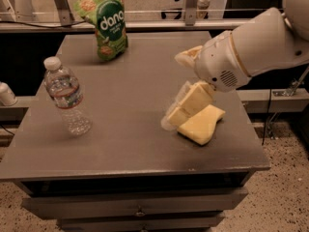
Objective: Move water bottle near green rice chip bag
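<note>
The water bottle [68, 98], clear and ribbed with a white cap and a red-banded label, stands upright on the left part of the grey table [125, 144]. The green rice chip bag [107, 23] stands at the back of the table, left of centre and well behind the bottle. My gripper [182, 108] reaches in from the right on a white arm. It hangs low over the middle right of the table, far to the right of the bottle, and holds nothing.
A yellow wavy sponge [203, 125] lies on the table's right part, just under and beside my gripper. A metal rail [145, 25] runs behind the table. A white object [6, 94] sits on a ledge at the far left. Drawers are below the tabletop.
</note>
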### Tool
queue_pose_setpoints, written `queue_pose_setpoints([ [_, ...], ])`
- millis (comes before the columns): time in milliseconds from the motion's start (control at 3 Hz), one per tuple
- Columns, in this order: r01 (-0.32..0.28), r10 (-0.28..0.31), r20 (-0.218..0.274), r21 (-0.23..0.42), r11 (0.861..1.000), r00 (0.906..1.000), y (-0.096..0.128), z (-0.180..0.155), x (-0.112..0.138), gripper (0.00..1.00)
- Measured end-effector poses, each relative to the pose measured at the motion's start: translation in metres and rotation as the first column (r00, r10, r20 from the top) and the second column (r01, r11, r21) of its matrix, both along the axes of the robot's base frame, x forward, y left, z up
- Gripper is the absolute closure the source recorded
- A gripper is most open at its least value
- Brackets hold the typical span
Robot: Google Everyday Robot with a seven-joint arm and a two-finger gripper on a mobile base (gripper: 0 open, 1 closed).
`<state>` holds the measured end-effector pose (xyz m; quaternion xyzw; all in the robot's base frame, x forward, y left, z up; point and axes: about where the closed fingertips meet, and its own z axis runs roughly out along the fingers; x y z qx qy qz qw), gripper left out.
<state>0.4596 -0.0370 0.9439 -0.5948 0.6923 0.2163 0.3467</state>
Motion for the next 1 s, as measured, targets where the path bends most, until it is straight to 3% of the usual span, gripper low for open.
queue_pose_setpoints([
  [333, -0.048, 0.048, 0.003, 0.143, 0.989, 0.9988, 0.0472, 0.0014, -0.0089, 0.00],
  [1000, -0.057, 0.057, 0.008, 0.164, 0.985, 0.9984, 0.0563, 0.0087, -0.0120, 0.00],
])
